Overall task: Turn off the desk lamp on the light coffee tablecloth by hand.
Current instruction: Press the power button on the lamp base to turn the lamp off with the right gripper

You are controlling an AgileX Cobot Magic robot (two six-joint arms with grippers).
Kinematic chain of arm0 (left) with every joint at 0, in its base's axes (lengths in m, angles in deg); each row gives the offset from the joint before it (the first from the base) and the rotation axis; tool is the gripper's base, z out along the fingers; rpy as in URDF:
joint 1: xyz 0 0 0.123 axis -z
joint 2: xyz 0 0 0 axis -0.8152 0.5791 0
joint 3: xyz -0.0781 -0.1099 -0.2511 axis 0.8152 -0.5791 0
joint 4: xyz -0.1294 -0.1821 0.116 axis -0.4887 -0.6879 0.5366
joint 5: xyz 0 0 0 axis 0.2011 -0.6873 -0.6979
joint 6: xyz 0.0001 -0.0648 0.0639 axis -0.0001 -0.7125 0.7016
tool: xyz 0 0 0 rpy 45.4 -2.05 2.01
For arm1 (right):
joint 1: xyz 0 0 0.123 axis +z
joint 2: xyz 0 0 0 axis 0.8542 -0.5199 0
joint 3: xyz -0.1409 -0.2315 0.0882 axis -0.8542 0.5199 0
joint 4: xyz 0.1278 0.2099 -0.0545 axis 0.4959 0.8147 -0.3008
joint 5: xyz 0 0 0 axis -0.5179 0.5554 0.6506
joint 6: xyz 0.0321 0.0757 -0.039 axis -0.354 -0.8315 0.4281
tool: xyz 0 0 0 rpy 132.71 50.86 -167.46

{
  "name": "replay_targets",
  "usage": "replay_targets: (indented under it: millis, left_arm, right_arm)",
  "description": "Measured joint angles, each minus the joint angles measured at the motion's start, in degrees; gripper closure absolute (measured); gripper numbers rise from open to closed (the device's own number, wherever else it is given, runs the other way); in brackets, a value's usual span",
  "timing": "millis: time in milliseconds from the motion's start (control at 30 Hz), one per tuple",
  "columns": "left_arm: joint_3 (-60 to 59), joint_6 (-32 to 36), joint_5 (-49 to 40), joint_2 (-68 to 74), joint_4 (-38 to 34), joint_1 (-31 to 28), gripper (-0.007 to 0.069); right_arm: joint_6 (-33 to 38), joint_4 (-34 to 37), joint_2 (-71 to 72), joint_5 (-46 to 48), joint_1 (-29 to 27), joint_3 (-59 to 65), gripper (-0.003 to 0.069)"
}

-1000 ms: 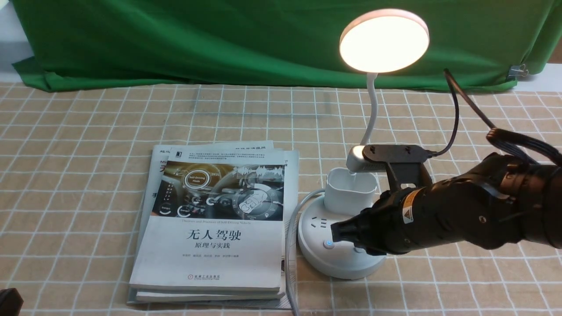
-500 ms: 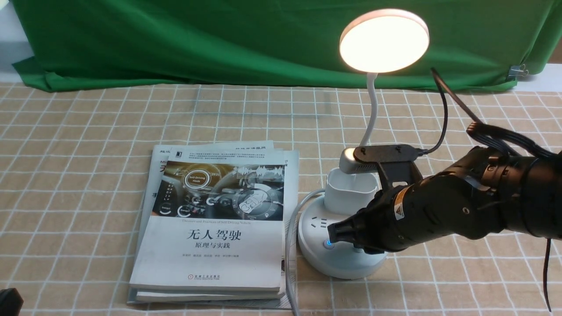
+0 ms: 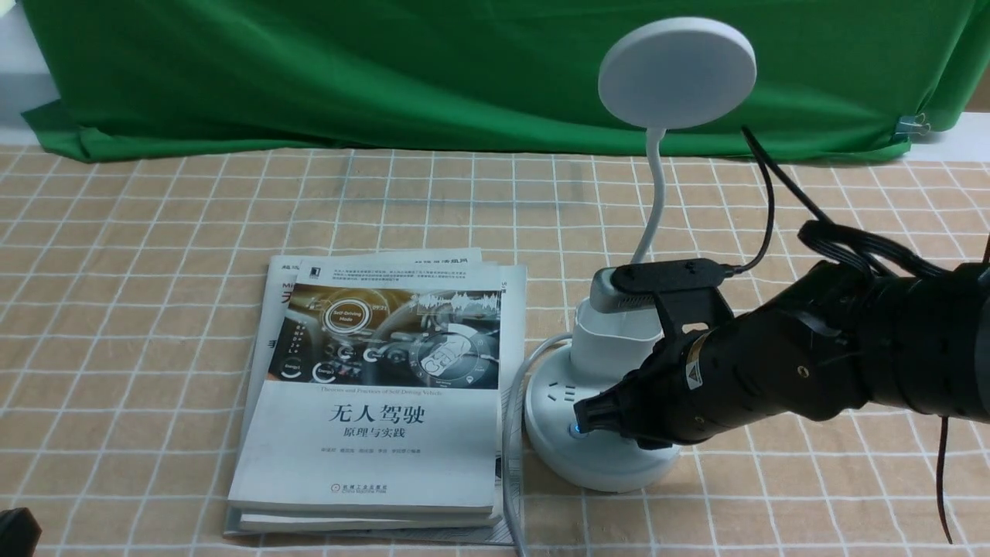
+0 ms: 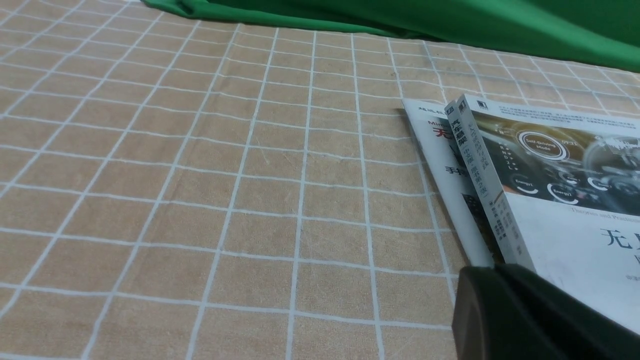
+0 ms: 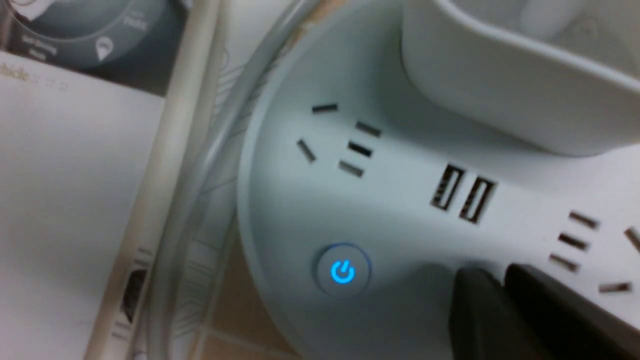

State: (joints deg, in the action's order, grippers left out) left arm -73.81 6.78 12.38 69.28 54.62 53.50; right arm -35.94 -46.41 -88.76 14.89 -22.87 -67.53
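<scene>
At 3 o'clock of the stack of books (image 3: 379, 387), just beside it, the desk lamp (image 3: 611, 344) stands on the light coffee tablecloth (image 3: 155, 271). Its round base (image 3: 588, 464) sits flat on the cloth, the small cup holder rises at the base's 12 o'clock edge, and the thin gooseneck climbs to the disc head (image 3: 677, 73), which is unlit and plain white against the green backdrop (image 3: 348, 70). A white cable (image 3: 510, 433) runs along the base's 9 o'clock side, between base and books.

From 3 o'clock the right arm reaches across, and the right gripper (image 3: 588, 415) is down on the front of the base at about 7 o'clock of the cup holder. Its fingertips (image 5: 475, 310) lie close together with only a thin slit between them and nothing clasped. The right wrist view shows them low over the base top, just beside a round power button (image 5: 343, 271) that glows blue and stands uncovered; whether they press on the surface cannot be told. Socket slots and two USB ports lie near them.

Far off at 8 o'clock of the books, the left gripper (image 4: 525, 320) shows only as a black edge, so I cannot tell how its fingers stand.
</scene>
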Motion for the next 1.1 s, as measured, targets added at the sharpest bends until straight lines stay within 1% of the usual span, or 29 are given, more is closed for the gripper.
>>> replay_targets:
  millis: [267,433,700,1100]
  left_arm:
    - [0.00,0.00,0.00,0.00,0.00,0.00,0.0621]
    - [0.00,0.00,0.00,0.00,0.00,0.00,0.0621]
    - [0.00,0.00,0.00,0.00,0.00,0.00,0.0621]
    - [0.00,0.00,0.00,0.00,0.00,0.00,0.0621]
  right_arm:
    - [1.24,0.07,1.21,1.68,0.00,0.00,0.0591]
    - [1.24,-0.67,4.07,8.12,0.00,-1.51,0.0591]
    - [-2.33,-1.45,3.04,18.48,0.28,-7.55,0.0590]
    - [-5.76,-1.51,-1.81,22.86,1.22,-12.77,0.0562]
